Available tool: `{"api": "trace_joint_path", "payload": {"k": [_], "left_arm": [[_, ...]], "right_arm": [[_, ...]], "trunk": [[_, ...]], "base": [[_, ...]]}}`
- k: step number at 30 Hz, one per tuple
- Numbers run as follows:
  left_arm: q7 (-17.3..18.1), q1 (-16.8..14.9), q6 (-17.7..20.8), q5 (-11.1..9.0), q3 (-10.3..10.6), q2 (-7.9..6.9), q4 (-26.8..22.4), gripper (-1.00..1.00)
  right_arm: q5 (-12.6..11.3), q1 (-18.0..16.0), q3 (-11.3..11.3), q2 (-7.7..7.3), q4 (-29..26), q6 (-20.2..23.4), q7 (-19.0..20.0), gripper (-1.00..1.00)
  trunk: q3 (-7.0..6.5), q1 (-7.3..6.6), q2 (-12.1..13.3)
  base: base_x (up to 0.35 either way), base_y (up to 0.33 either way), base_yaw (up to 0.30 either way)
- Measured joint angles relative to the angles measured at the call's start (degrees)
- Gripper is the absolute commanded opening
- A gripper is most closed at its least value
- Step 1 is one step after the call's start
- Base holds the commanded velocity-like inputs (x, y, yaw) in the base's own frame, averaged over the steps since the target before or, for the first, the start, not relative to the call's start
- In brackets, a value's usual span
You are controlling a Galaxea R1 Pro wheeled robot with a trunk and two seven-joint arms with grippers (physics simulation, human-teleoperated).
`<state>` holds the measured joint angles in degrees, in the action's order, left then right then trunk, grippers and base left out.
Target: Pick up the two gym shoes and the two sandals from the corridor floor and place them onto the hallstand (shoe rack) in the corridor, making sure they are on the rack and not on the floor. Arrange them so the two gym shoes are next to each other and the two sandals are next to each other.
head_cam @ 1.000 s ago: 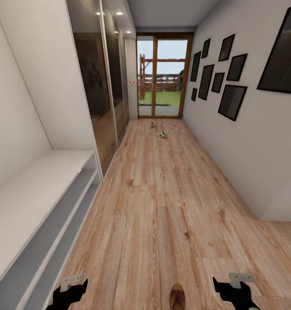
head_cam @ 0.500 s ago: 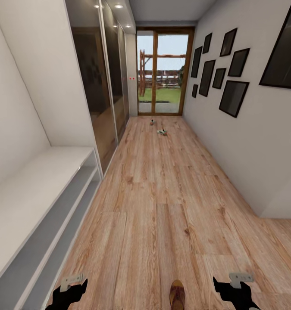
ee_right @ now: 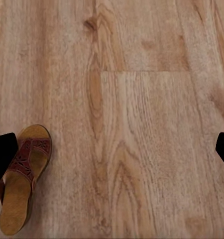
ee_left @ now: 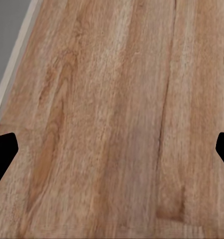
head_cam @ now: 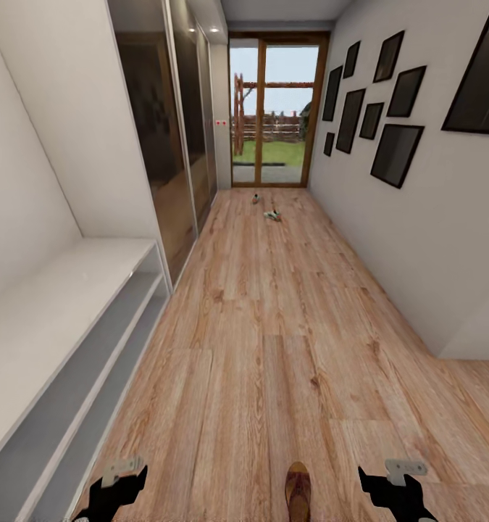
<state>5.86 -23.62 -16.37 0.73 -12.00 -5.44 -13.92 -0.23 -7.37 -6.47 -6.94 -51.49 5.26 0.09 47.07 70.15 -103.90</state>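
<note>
Camera has pitched down slightly since a second ago; things themselves haven't moved. Both grippers, left gripper (head_cam: 114, 484) and right gripper (head_cam: 395, 484), hang wide open and empty over the corridor floor (head_cam: 273, 326). Sandal (head_cam: 298, 491) lies near, between them; small shoes (head_cam: 272, 214) far down by the glass door, hallstand (head_cam: 63, 319) on the left, so no pickup yet.

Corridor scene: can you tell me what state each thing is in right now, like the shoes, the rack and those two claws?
sandal: flat on the floor, sole down, untouched
gym shoes: far down the corridor, on the floor
hallstand: top and shelves bare where visible
left gripper: open, holding nothing
right gripper: open, holding nothing
glass door: shut
</note>
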Motion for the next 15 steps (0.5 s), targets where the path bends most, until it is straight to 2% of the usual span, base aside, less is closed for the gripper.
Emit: {"api": "trace_joint_path", "payload": {"k": [8, 15], "left_arm": [[2.0, -2.0, 1.3, 0.0, 0.0, -0.01, -3.2, 1.00], [5.1, -4.4, 7.0, 0.0, 0.0, 0.36, -7.8, 1.00]], "right_arm": [[-0.1, 0.0, 0.0, 0.05, 0.0, 0.0, -0.1, 1.00], [-0.1, 0.0, 0.0, 0.05, -0.1, 0.0, -0.1, 1.00]], "trunk": [[2.07, 1.76, -3.2], [3.47, 3.29, -6.0]], "base": [[0.000, 0.000, 0.000], [0.000, 0.000, 0.000]]}}
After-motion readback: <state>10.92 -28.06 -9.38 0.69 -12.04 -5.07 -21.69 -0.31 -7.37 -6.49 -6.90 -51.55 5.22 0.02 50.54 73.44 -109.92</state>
